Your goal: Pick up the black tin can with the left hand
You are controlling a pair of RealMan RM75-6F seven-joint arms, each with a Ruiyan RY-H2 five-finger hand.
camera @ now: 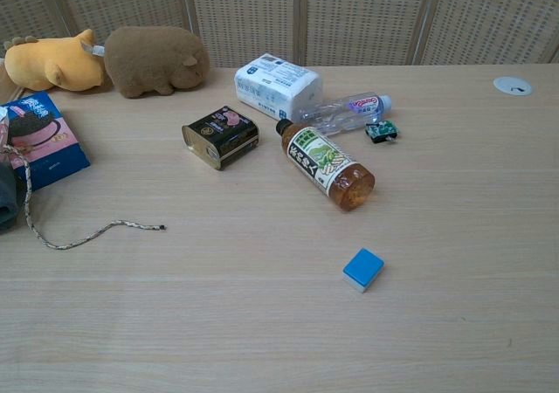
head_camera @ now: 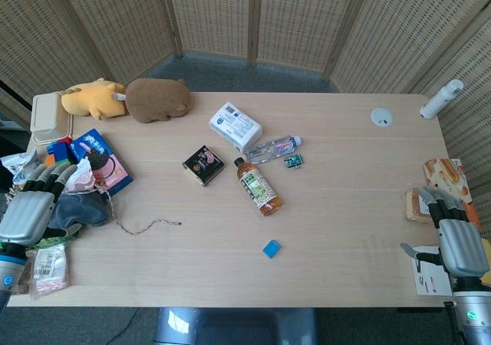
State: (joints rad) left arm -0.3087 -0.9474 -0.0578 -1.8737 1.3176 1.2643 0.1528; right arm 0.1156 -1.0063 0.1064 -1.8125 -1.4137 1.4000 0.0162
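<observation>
Black tin can [head_camera: 203, 165] mid-table, well right of left hand [head_camera: 31, 211]; fingers [head_camera: 47, 178] spread, empty.

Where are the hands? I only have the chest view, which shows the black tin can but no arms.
Observer: The head view shows the left hand at the table's left edge, over a grey cloth, well away from the black tin can.
Operator: Is it holding anything?
Observer: No, its fingers are apart and empty.
Operator: And the other one?
Observer: The right hand sits at the table's right edge beside a packaged snack, also holding nothing.
</observation>
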